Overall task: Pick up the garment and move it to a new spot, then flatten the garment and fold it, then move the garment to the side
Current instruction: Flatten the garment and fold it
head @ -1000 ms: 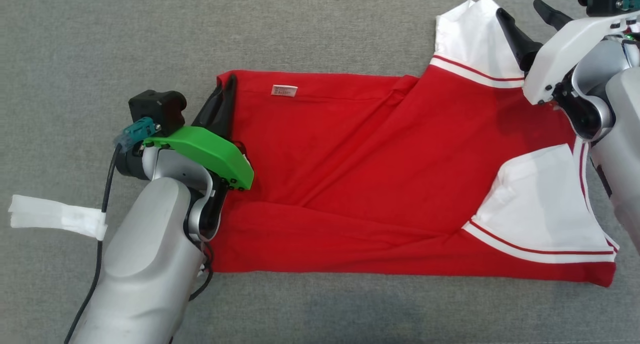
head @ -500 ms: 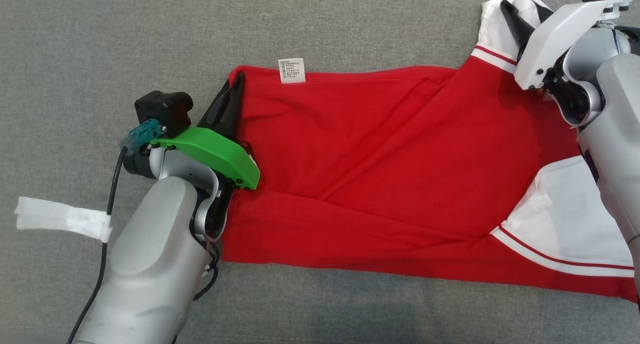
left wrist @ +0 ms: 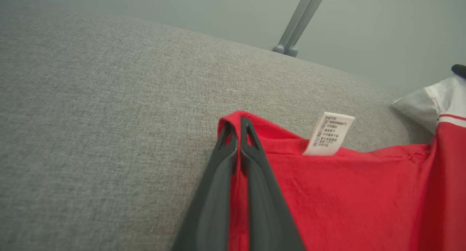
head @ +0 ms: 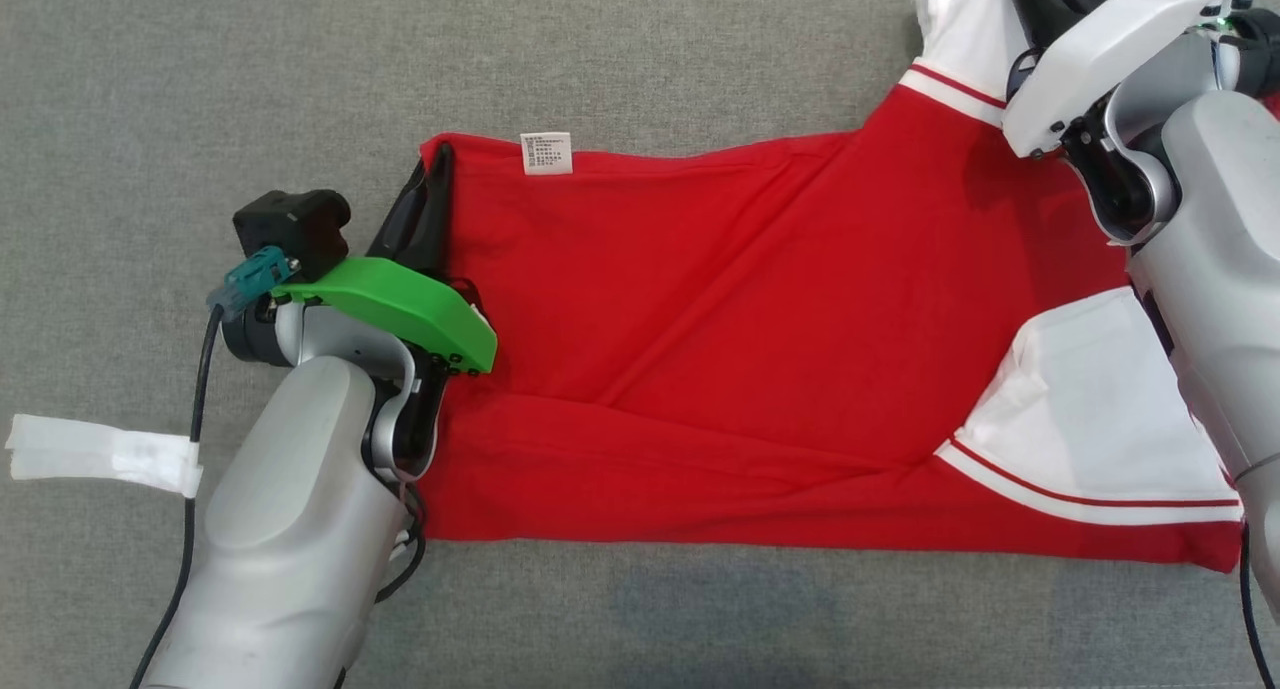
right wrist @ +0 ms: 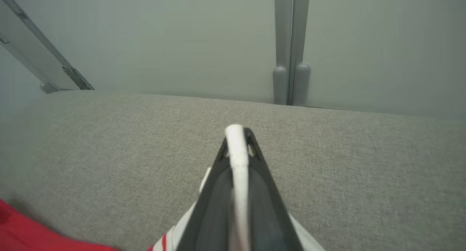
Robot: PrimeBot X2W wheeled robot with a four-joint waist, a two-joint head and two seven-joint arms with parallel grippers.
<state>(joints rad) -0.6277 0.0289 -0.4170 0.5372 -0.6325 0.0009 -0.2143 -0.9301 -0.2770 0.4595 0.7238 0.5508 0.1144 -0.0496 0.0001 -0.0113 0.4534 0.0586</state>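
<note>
The shirt (head: 720, 319) was soft, matt knit cloth, red in the body and white at the sleeves, with a thin, smooth printed label (head: 546, 153). The table top (head: 640, 59) was covered in coarse grey woven fabric, matt and rough-grained. The fingers (left wrist: 214, 200) of the left gripper (left wrist: 236, 125) and of the right gripper (right wrist: 237, 134) were dark matt plastic. The green cover (head: 400, 309), the white cover (head: 1090, 49) and the silver forearm (head: 290, 529) were smooth, with a slight satin sheen.
</note>
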